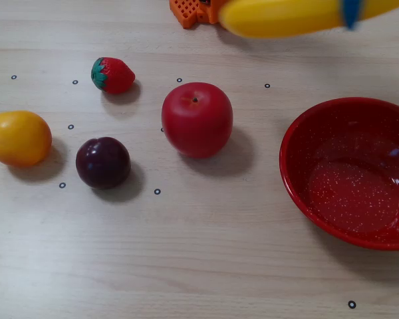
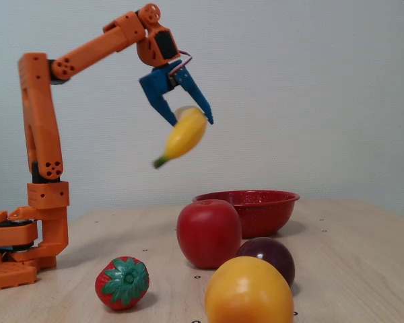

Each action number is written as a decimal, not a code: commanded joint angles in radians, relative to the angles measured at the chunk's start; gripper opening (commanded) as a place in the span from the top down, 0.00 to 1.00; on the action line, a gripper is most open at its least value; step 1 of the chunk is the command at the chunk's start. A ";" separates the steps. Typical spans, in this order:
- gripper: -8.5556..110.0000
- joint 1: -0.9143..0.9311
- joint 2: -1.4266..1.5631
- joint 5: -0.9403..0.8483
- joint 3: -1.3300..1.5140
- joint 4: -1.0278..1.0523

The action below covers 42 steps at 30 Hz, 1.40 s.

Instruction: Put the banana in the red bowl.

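Note:
The yellow banana hangs high above the table, tilted with its green stem tip down. My blue gripper is shut on its upper part. In a fixed view from above, the banana crosses the top edge, with one blue finger across it. The red bowl sits at the right with nothing in it. In a fixed view from the side, the red bowl stands below and to the right of the banana.
A red apple stands left of the bowl. Further left lie a dark plum, a strawberry and a round yellow-orange fruit. The orange arm base stands at the table's left in the side view.

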 commanded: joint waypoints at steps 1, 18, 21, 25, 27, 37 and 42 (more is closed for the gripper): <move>0.93 0.021 -0.034 0.044 -0.118 -0.117; 0.93 0.072 -0.471 0.198 -0.173 -0.494; 0.92 0.063 -0.479 0.213 -0.156 -0.494; 0.71 0.049 -0.471 0.209 -0.158 -0.480; 0.63 0.040 -0.449 0.195 -0.166 -0.459; 0.93 -0.034 -0.204 0.183 -0.190 -0.390; 0.93 -0.080 -0.043 0.166 -0.210 -0.331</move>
